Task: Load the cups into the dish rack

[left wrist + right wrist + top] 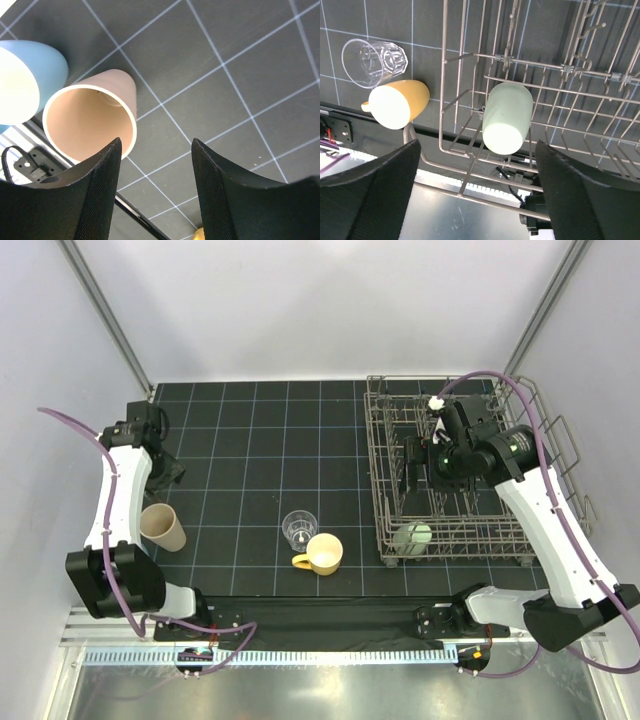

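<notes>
The grey wire dish rack (470, 540) stands at the right, and a pale green cup (413, 537) stands upside down in its near-left corner. My right gripper (415, 462) hovers open over the rack; in its wrist view the gripper (477, 148) has nothing between its fingers, above the green cup (506, 117) and the rack wires (530, 62). On the mat are a clear glass (299, 527), a yellow mug (322, 554) and a tan tumbler (162, 527). My left gripper (156, 150) is open and empty beside the tumbler (90, 122). A light blue cup (25, 80) sits next to it.
The black gridded mat (250, 440) covers the table between the arms. The glass (374, 61) and the mug (397, 102) stand close together just left of the rack. A metal rail (300, 655) runs along the near edge.
</notes>
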